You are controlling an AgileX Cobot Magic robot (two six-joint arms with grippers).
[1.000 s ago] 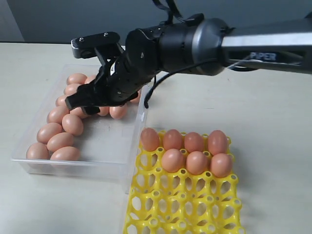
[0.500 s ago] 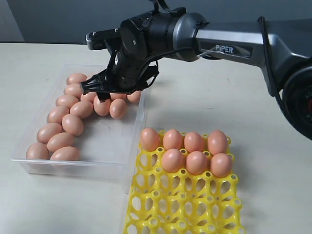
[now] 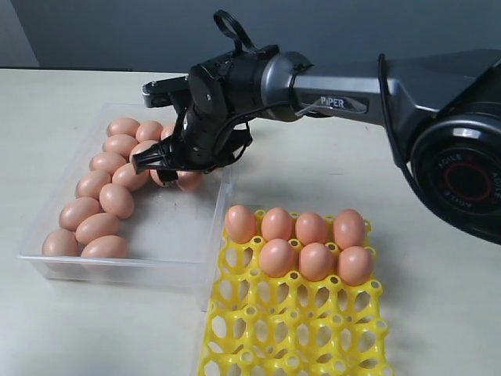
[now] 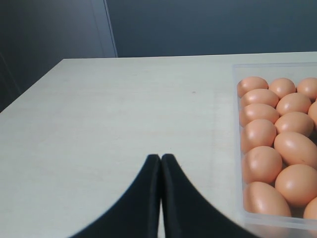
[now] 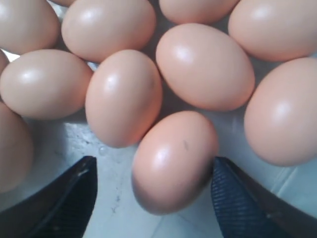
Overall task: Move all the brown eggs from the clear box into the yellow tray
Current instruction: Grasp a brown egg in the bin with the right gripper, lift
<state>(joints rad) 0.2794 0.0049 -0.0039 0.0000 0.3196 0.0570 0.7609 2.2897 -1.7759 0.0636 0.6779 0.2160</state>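
One bench point(image 3: 438, 313) carries one clear box point(image 3: 117, 270) at 9 o'clock and one yellow tray point(image 3: 290, 337) at 6 o'clock, just beside it, so carrying is short. The right pincer point(image 5: 152, 171) stands wide astride one of the brown eggs point(image 5: 173, 148) in the box, I think to grasp it. The left pincer point(image 4: 160, 159) is closed, empty and idle. Seven eggs fill the tray's 12 o'clock rows, and at least thirteen lie in the box.

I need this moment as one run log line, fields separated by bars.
right gripper: open around one brown egg in clear box | left gripper: shut, empty | yellow tray: seven eggs placed
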